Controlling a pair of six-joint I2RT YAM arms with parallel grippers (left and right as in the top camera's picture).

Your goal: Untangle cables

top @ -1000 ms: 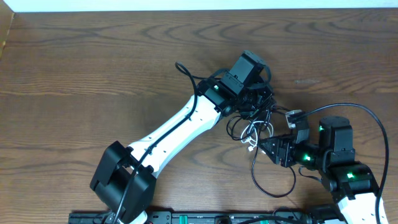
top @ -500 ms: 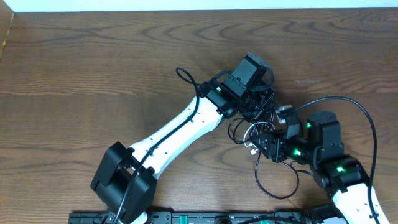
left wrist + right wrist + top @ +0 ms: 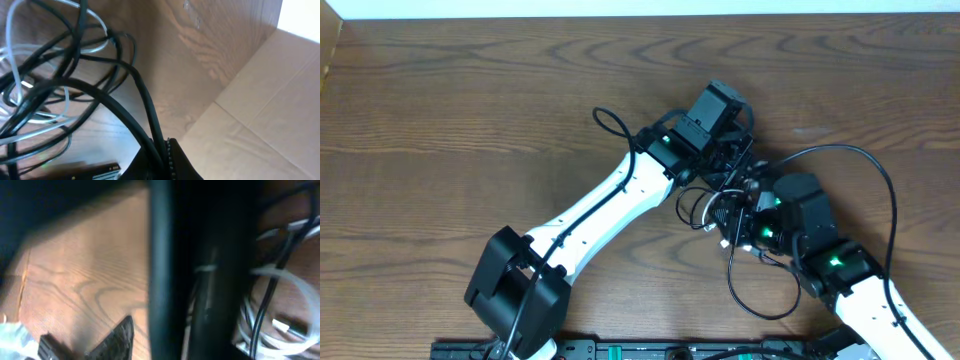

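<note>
1. The left fingers are pressed together at the top of the cables, which lie knotted right of the middle of the tabletop. The right fingers are buried in the same knot, and from overhead we cannot tell whether they are spread or pinching.
2. A second ago the right arm was already at the lower right edge of the tangle. It has since swung further in and now sits just beside the left fingers. We read this as a second grip being set up, with no strand freed yet.
3. Still overhead, the white cable coils in the middle of the knot. A long black loop trails toward the near edge. The right arm's own wire arcs over that side, and we judge it could snag on a pull.
4. In the left wrist view, the left fingers show at the bottom, closed. A black cable runs straight into them, and we take it to be pinched and taut. Behind it the white cable crosses several black strands. Cardboard stands at the right.
5. The right wrist view is blurred, and dark shapes fill its middle. At its right side we make out the white cable and black strands. The state of the right fingers does not show here either.
</note>
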